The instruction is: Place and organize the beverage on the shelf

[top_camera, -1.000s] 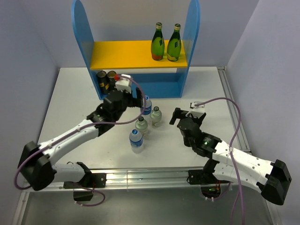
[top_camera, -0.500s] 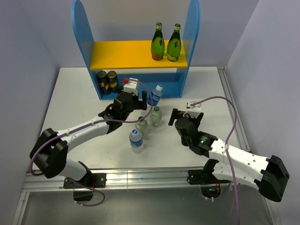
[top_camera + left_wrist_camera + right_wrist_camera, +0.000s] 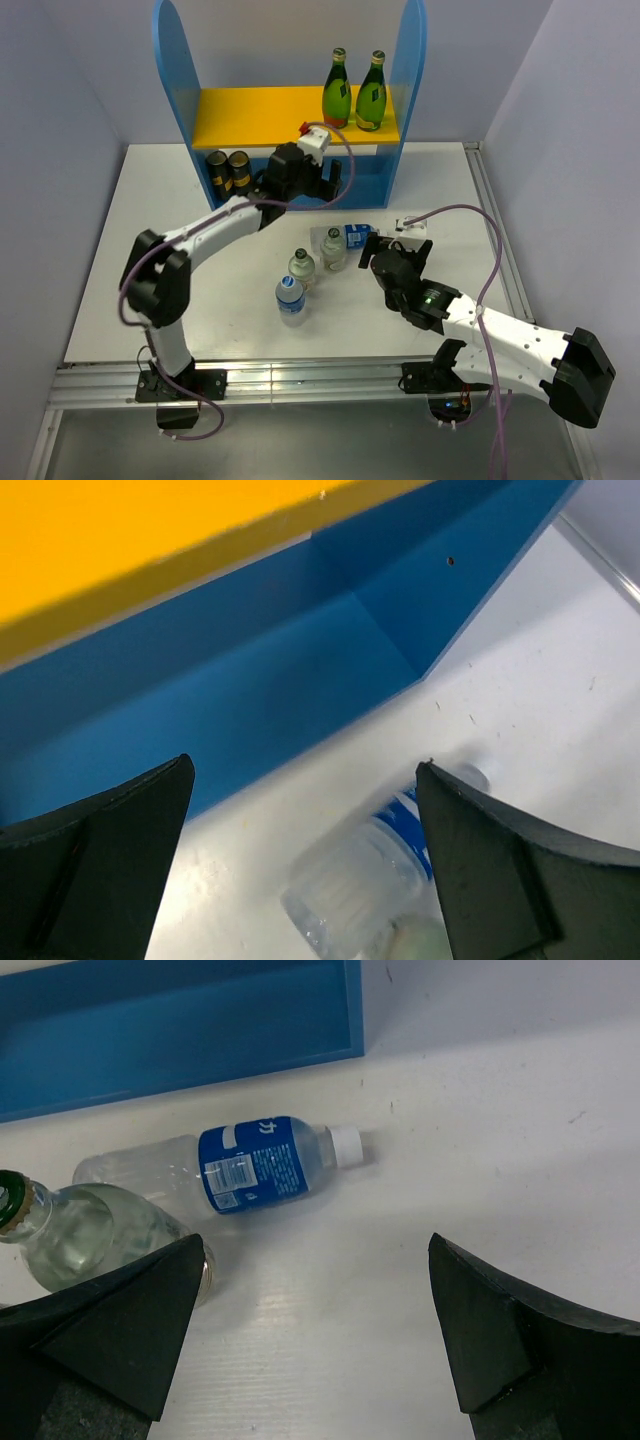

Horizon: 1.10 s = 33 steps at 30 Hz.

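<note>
The shelf [image 3: 182,100] stands at the back, with two green bottles [image 3: 338,92] upright on the right of its yellow upper board. My left gripper [image 3: 340,180] is open and empty in front of the shelf's blue lower level [image 3: 250,710]. A clear blue-label bottle [image 3: 352,236] lies on its side on the table below it; it also shows in the left wrist view [image 3: 365,870] and the right wrist view [image 3: 245,1167]. My right gripper [image 3: 368,250] is open and empty just right of that bottle. Two short clear bottles [image 3: 302,266] [image 3: 332,247] and a second blue-label bottle [image 3: 290,298] stand upright mid-table.
Two black-and-gold cans [image 3: 228,172] stand on the left of the shelf's lower level. One short clear bottle [image 3: 80,1235] stands close to my right gripper's left finger. The table's right edge rail [image 3: 495,230] runs past my right arm.
My left gripper moved down and right to the shelf's lower level. The blue-label bottle that stood near it now lies on its side on the table.
</note>
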Available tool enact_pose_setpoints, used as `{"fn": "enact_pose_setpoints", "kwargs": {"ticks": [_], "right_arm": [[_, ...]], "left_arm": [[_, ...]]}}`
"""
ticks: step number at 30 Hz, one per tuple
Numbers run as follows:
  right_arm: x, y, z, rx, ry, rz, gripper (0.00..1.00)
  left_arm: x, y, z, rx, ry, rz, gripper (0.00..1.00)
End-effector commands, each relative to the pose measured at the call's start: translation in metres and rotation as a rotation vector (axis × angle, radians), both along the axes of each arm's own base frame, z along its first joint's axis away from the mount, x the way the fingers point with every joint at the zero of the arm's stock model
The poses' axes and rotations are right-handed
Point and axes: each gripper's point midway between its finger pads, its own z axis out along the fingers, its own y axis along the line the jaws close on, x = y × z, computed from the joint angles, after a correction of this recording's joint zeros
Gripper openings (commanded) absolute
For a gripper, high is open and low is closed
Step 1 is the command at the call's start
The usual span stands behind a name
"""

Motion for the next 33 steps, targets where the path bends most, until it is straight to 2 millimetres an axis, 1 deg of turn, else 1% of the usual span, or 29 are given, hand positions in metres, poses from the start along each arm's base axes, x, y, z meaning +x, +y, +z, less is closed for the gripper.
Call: {"fn": "enact_pose_setpoints", "kwargs": {"ticks": [1,2,3,4,5,6,7,10,11,12,13,14,15,17,18,19,21,23,24,25,27,28,29,32,33], "right_arm": [[0.007,0.001,0.017,0.056,-0.052,-0.035,1.0],[0.007,0.001,0.017,0.054,-0.051,-0.033,1.0],[0.007,0.001,0.017,0.055,-0.051,-0.035,1.0],[0.007,0.0,0.017,0.053,-0.051,-0.037,1.0],[0.007,0.0,0.017,0.054,-0.051,-0.039,1.0],[0.007,-0.001,0.018,0.055,-0.052,-0.042,1.0],[0.007,-0.001,0.018,0.055,-0.054,-0.041,1.0],[0.007,-0.001,0.017,0.055,-0.051,-0.039,1.0],[0.007,-0.001,0.017,0.054,-0.049,-0.039,1.0],[0.007,-0.001,0.017,0.054,-0.047,-0.038,1.0],[0.007,-0.001,0.017,0.058,-0.049,-0.038,1.0],[0.007,-0.001,0.017,0.058,-0.049,-0.038,1.0],[0.007,0.0,0.018,0.061,-0.05,-0.037,1.0],[0.007,-0.001,0.017,0.06,-0.049,-0.037,1.0],[0.007,0.0,0.018,0.061,-0.05,-0.036,1.0],[0.007,0.0,0.017,0.061,-0.048,-0.034,1.0],[0.007,0.0,0.019,0.066,-0.051,-0.035,1.0],[0.006,-0.001,0.018,0.067,-0.051,-0.034,1.0],[0.006,-0.001,0.019,0.069,-0.052,-0.032,1.0],[0.006,-0.001,0.019,0.072,-0.053,-0.033,1.0],[0.006,-0.001,0.019,0.073,-0.054,-0.033,1.0],[0.005,-0.001,0.019,0.073,-0.054,-0.031,1.0],[0.005,-0.001,0.019,0.074,-0.055,-0.031,1.0],[0.005,-0.001,0.018,0.074,-0.052,-0.029,1.0],[0.005,-0.001,0.019,0.076,-0.053,-0.029,1.0]], "left_arm": [[0.009,-0.022,-0.028,0.101,0.118,-0.182,0.99],[0.011,-0.024,-0.034,0.121,0.149,-0.213,0.99],[0.016,-0.032,-0.019,0.128,0.117,-0.26,0.99],[0.009,-0.034,-0.043,0.183,0.176,-0.32,0.99],[0.007,-0.037,-0.043,0.197,0.178,-0.358,0.99],[0.003,-0.044,-0.037,0.195,0.163,-0.414,0.99],[-0.004,-0.045,-0.043,0.208,0.192,-0.448,0.99],[-0.014,-0.045,-0.043,0.219,0.198,-0.494,0.99],[-0.016,-0.045,-0.043,0.225,0.201,-0.5,0.99],[-0.017,-0.042,-0.048,0.238,0.209,-0.494,0.99],[-0.019,-0.04,-0.045,0.243,0.204,-0.489,0.99],[-0.024,-0.04,-0.047,0.252,0.205,-0.492,0.99],[-0.031,-0.038,-0.059,0.271,0.226,-0.497,0.99],[-0.041,-0.041,-0.062,0.286,0.218,-0.504,0.99],[-0.048,-0.039,-0.074,0.304,0.237,-0.501,0.98],[-0.055,-0.045,-0.077,0.313,0.234,-0.511,0.98],[-0.061,-0.047,-0.092,0.322,0.243,-0.504,0.98],[-0.071,-0.054,-0.101,0.334,0.241,-0.512,0.97],[-0.072,-0.051,-0.112,0.353,0.25,-0.487,0.97],[-0.074,-0.059,-0.108,0.343,0.214,-0.487,0.97],[-0.075,-0.059,-0.113,0.355,0.202,-0.459,0.97],[-0.077,-0.066,-0.109,0.347,0.177,-0.463,0.97],[-0.076,-0.067,-0.109,0.348,0.171,-0.46,0.97],[-0.071,-0.07,-0.104,0.341,0.148,-0.438,0.97],[-0.067,-0.069,-0.106,0.351,0.146,-0.424,0.97]]}}
